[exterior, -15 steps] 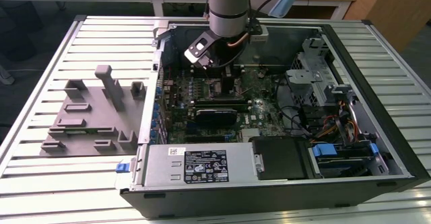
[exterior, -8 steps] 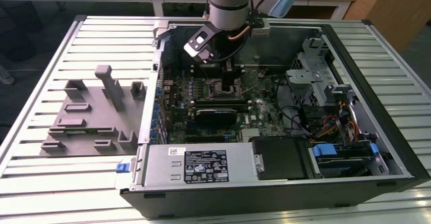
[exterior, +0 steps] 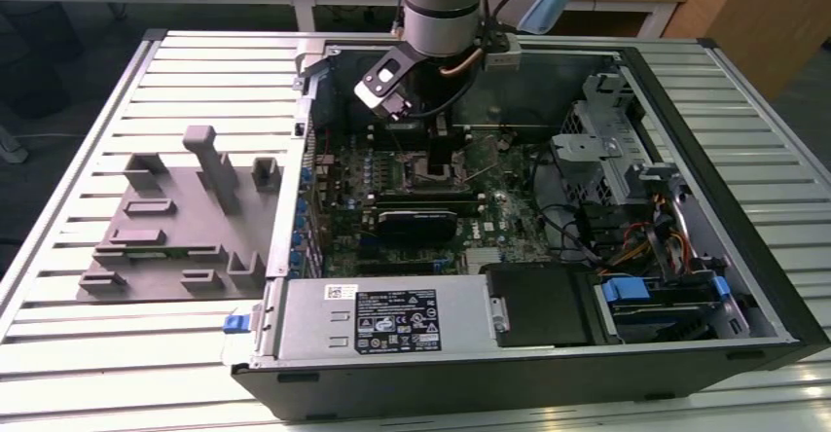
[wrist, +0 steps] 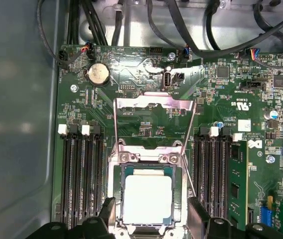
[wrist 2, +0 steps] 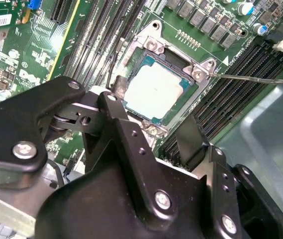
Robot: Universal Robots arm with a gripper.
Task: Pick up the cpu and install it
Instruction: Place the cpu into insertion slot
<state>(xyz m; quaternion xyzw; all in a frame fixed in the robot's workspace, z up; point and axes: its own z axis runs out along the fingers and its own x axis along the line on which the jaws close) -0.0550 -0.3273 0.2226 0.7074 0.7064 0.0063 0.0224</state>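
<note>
The gripper [wrist: 152, 215] is lowered inside the open computer case [exterior: 520, 393], directly above the processor socket; its two black fingers [wrist 2: 186, 134] are spread wide and clasp nothing. The cpu [wrist: 147, 199] lies flat between the fingers, one finger on each side, its pale silver top facing up at the gripper; whether either tip touches its rim cannot be told. The cpu sits within the socket frame [wrist: 146, 158], square to it and level.

Just beyond the fingertips the metal load plate [wrist: 153, 103] stands hinged open, clear of the cpu; a thin metal lever [wrist 2: 250, 78] juts out from the socket's corner, away from the gripper. Banks of black memory slots [wrist: 81, 179] flank the socket on both sides, outside each finger. All of this is mounted on the green motherboard [wrist: 221, 99]; farther out from the gripper, past the load plate, a round coin cell [wrist: 97, 73] sits near the board's edge, with black cables [wrist: 94, 20] beyond it.

In the exterior view a grey power supply [exterior: 377, 320] occupies the near end of the case, well apart from the gripper; a grey moulded fixture tray [exterior: 182, 228] lies outside the case, to the exterior view's left; both case and tray rest on a slatted metal table [exterior: 78, 160].
</note>
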